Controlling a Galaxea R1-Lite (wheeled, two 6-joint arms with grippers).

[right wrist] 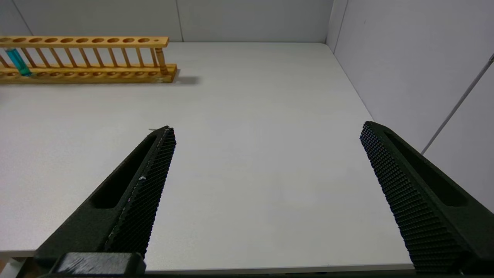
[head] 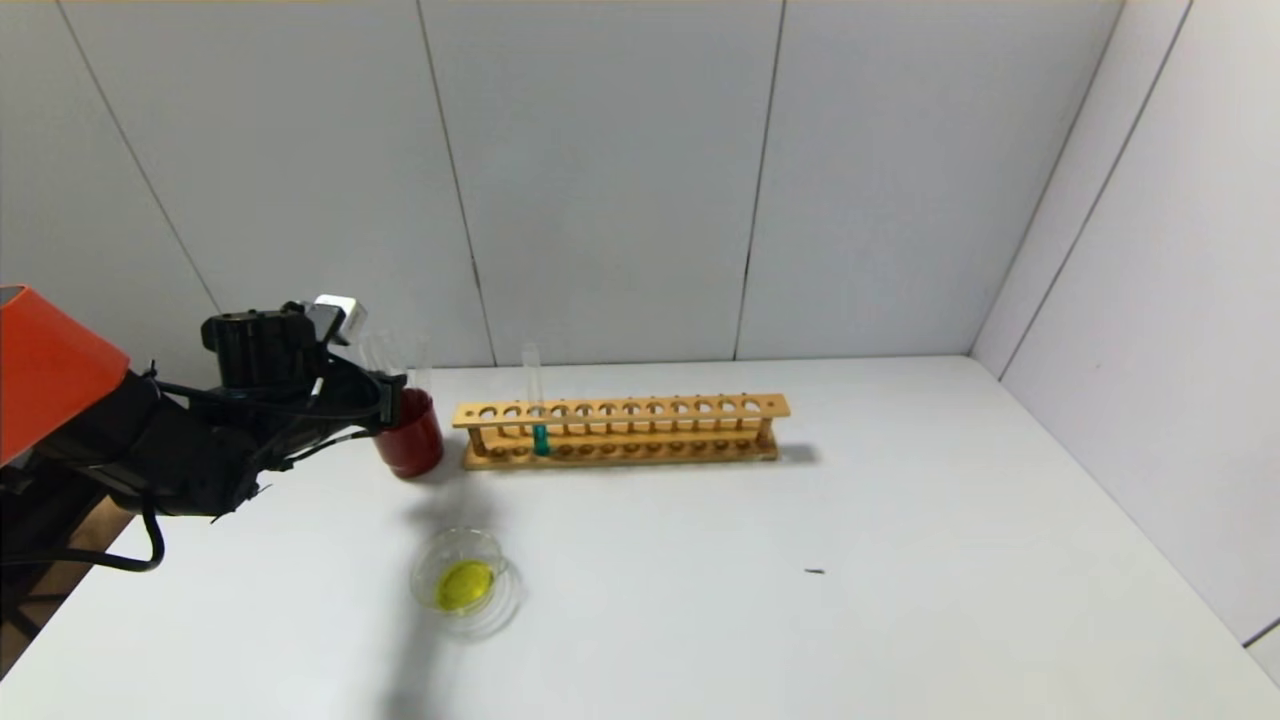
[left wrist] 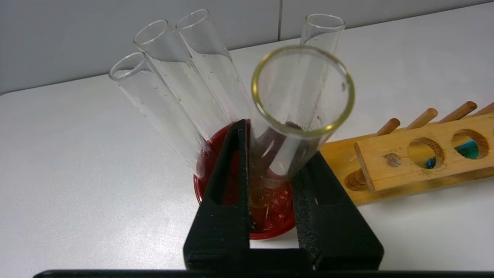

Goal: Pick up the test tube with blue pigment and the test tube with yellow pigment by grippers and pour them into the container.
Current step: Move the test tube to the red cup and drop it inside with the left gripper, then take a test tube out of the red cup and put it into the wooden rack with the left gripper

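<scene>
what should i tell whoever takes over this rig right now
Left gripper: at the red cup, shut on the emptied yellow-pigment tube, which is going in beside four clear tubes.
Right gripper: open, holding nothing, over bare table on the right.
Container: near the front left, holding yellow liquid only.
Blue-pigment tube: upright in the wooden rack, untouched.
Done: yellow poured.
Left: release the tube into the cup, then pick up the blue and pour it in.
</scene>
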